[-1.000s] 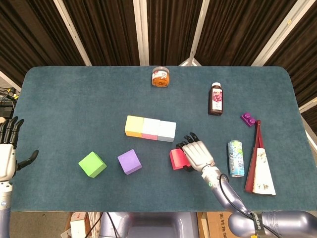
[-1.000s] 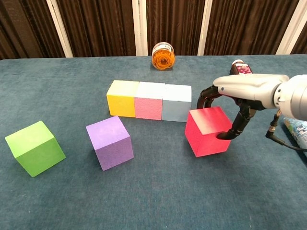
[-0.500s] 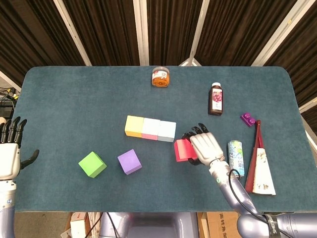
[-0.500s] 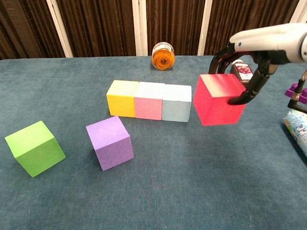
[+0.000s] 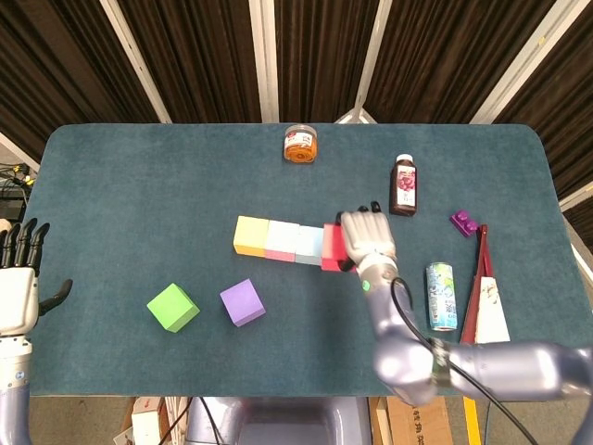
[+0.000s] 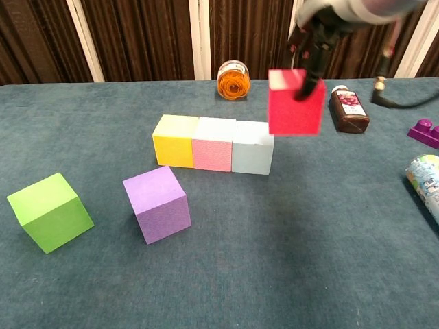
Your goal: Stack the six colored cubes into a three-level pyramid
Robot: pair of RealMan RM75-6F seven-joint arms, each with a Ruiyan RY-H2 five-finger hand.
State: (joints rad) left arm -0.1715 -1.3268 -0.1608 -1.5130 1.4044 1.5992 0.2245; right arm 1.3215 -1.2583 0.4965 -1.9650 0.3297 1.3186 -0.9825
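Note:
A row of three cubes lies mid-table: yellow (image 6: 175,140), pink (image 6: 213,144) and light blue (image 6: 252,147), touching side by side. My right hand (image 5: 367,236) grips the red cube (image 6: 295,102) and holds it in the air, just right of and above the light blue cube. In the head view the red cube (image 5: 333,247) shows only partly, left of the hand. The purple cube (image 6: 157,203) and the green cube (image 6: 49,211) sit apart on the near left. My left hand (image 5: 18,289) hangs open off the table's left edge, holding nothing.
An orange jar (image 5: 300,144) lies on its side at the back centre. A dark bottle (image 5: 404,185), a purple toy block (image 5: 464,222), a lying can (image 5: 440,296) and a red-white carton (image 5: 487,310) crowd the right side of the blue table (image 5: 139,204).
My right hand has lifted the red cube off the table and carried it up and back, toward the right end of the row. The left hand has stayed put.

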